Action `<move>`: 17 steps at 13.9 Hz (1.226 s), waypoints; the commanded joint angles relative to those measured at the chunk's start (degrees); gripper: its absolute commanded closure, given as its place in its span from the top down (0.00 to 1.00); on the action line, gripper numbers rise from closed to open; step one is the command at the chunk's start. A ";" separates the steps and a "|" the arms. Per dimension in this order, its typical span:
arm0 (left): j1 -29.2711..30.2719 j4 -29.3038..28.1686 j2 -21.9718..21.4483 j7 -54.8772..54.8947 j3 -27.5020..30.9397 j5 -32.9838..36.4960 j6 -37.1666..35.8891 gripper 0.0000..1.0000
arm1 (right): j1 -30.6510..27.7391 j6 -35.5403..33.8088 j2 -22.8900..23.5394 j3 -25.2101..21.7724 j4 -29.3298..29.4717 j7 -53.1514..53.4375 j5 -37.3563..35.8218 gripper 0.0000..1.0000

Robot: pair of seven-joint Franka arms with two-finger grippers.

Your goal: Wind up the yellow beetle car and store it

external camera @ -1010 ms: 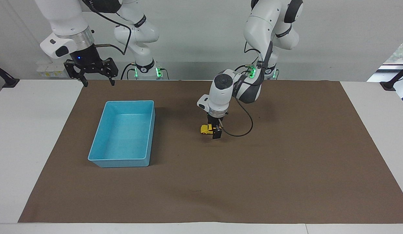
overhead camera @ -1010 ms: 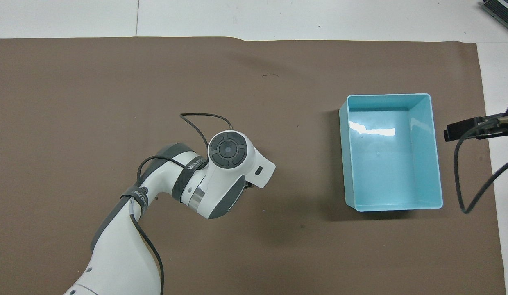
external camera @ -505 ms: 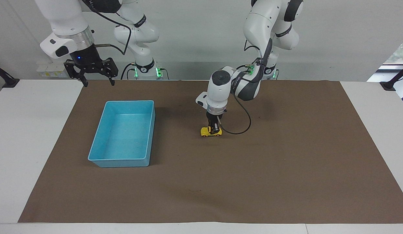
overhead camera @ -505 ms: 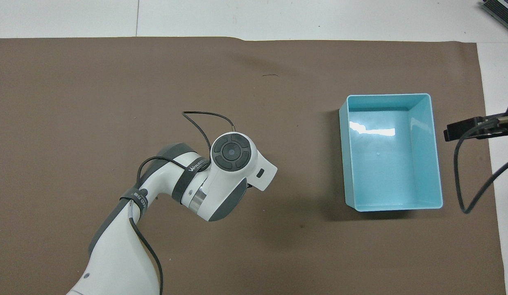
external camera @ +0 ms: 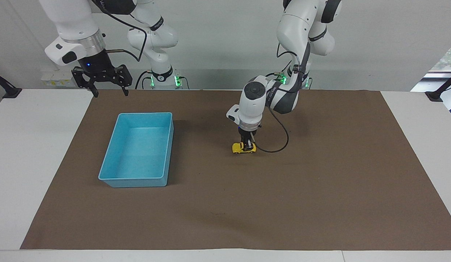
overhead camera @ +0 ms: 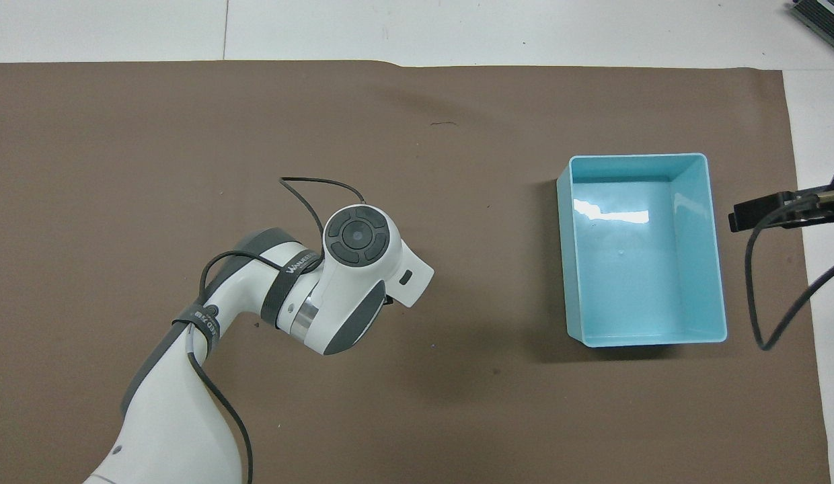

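Note:
The yellow beetle car [external camera: 241,148] stands on its wheels on the brown mat [external camera: 320,189], near the middle of the table. My left gripper [external camera: 248,146] points straight down and is shut on the car's rear end. In the overhead view the car is hidden under the left arm's wrist [overhead camera: 353,279]. The blue bin [external camera: 138,153] lies empty toward the right arm's end of the table; it also shows in the overhead view [overhead camera: 642,269]. My right gripper [external camera: 102,83] waits open in the air over the mat's edge, on the robots' side of the bin.
A black cable [external camera: 274,147] loops from the left wrist down beside the car. The white table top [external camera: 32,153] borders the mat at both ends.
The left gripper closed on the car on the mat, then dragged it a short way toward the left arm's end of the table. The right arm has not moved.

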 commanded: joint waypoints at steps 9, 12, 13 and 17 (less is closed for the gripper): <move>8.75 -4.45 0.12 10.59 0.47 1.05 2.11 0.00 | -0.46 -0.60 -0.43 0.24 -0.11 0.79 0.40 1.00; 10.96 -4.45 0.20 13.59 0.47 1.05 2.20 0.00 | -0.46 -0.60 -0.43 0.24 -0.11 0.70 0.40 1.00; 11.92 -4.63 0.20 14.55 0.47 0.96 2.20 0.00 | -0.46 -0.60 -0.43 0.16 -0.11 0.79 0.40 1.00; 14.65 -4.89 0.20 17.27 0.47 0.96 2.20 0.00 | -0.46 -0.60 -0.43 0.24 -0.11 0.79 0.40 1.00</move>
